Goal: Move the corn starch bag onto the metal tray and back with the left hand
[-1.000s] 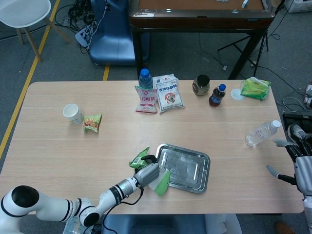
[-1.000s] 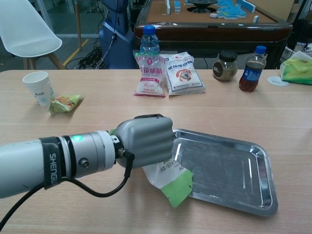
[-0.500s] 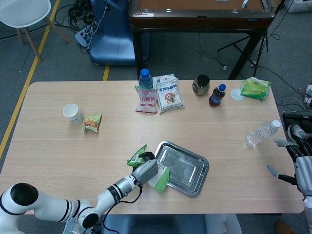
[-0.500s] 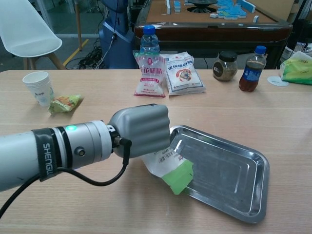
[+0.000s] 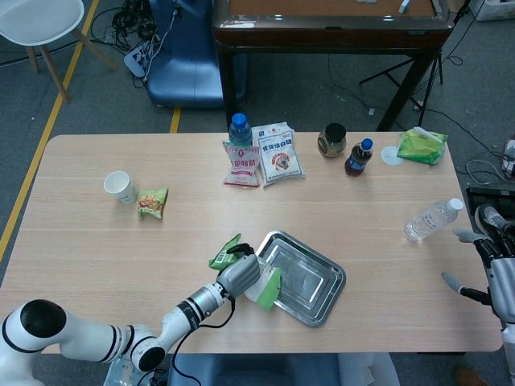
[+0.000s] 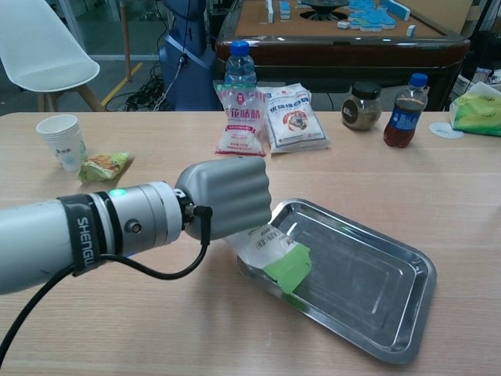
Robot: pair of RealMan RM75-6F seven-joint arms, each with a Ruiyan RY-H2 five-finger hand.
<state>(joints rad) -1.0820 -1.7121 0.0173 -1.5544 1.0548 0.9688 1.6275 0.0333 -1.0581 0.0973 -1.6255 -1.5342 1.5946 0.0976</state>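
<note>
**Fingers clamped on corn starch bag at tray edge**

Fingers [image 6: 235, 168] of the left hand [image 6: 223, 196] are curled tight around the upper part of the corn starch bag [image 6: 274, 254], which is held in the fist. The bag's lower end, white with a green corner, is seen hanging over the near-left rim of the metal tray [image 6: 376, 274], inside the tray's outline in the chest view; whether it is touching the tray floor cannot be told. In the head view the same bag [image 5: 265, 288] is seen beside the left hand [image 5: 239, 273], with a green end sticking out on the hand's far side too. The tray [image 5: 310, 277] is lying at an angle on the wooden table [image 5: 96, 241], near the front edge.

The right hand [image 5: 499, 269] is seen at the table's far right edge, fingers spread apart, nothing held.

Other items noted on the table: a paper cup [image 6: 63, 141] and a small snack packet [image 6: 102, 166] at the left; a pink-labelled bag [image 6: 239, 121], a white bag [image 6: 293, 117] and a blue-capped water bottle [image 6: 239, 63] behind them at the back centre; a jar [image 6: 361, 106] and a dark drink bottle [image 6: 401, 111] to the right of those; a green packet [image 5: 421, 145] at the far right corner; a clear bottle [image 5: 430, 219] standing upright near the right edge.
</note>
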